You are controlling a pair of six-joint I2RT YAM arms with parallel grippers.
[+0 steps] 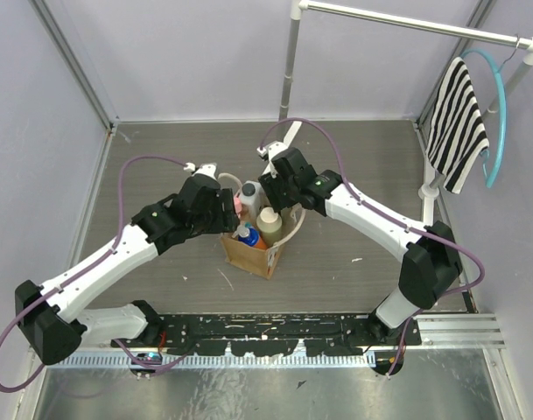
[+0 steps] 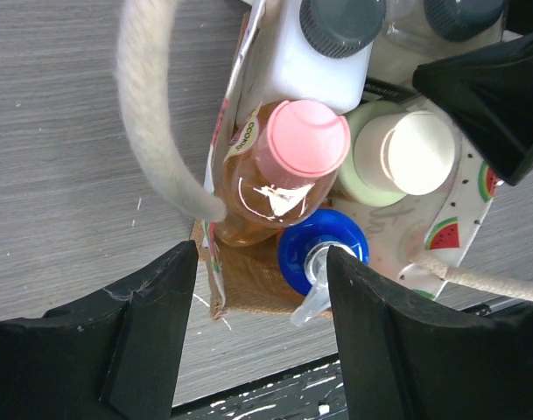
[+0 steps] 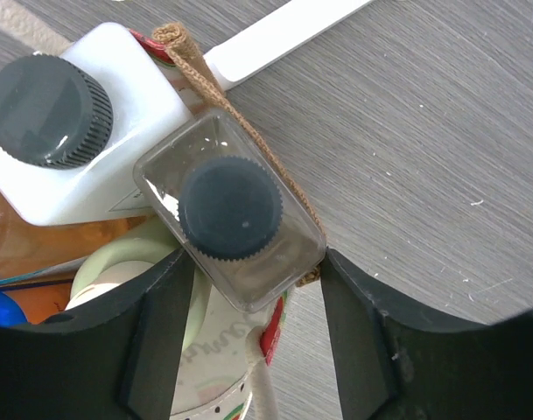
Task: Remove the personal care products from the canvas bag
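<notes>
The tan canvas bag (image 1: pixel 253 252) stands upright mid-table with five bottles in it. The left wrist view shows the peach-orange bottle with pink cap (image 2: pixel 305 140), the blue-capped bottle (image 2: pixel 323 249), the cream bottle with beige cap (image 2: pixel 413 153), the white squarish bottle (image 2: pixel 288 61) and a grey cap (image 2: pixel 463 16). My left gripper (image 2: pixel 259 262) is open just above the bag's left side (image 1: pixel 229 216). My right gripper (image 3: pixel 257 262) is open, its fingers either side of the near corner of the clear grey-capped bottle (image 3: pixel 231 210) and the bag's edge (image 3: pixel 200 70). It is over the bag's far side (image 1: pixel 275 191).
A cream looped handle (image 2: pixel 152 114) arches beside the left gripper. A white stand with a rail (image 1: pixel 291 79) rises behind the bag. A striped cloth (image 1: pixel 457 122) and a blue hanger (image 1: pixel 501 114) hang at the far right. A black strip (image 1: pixel 266 332) runs along the near edge.
</notes>
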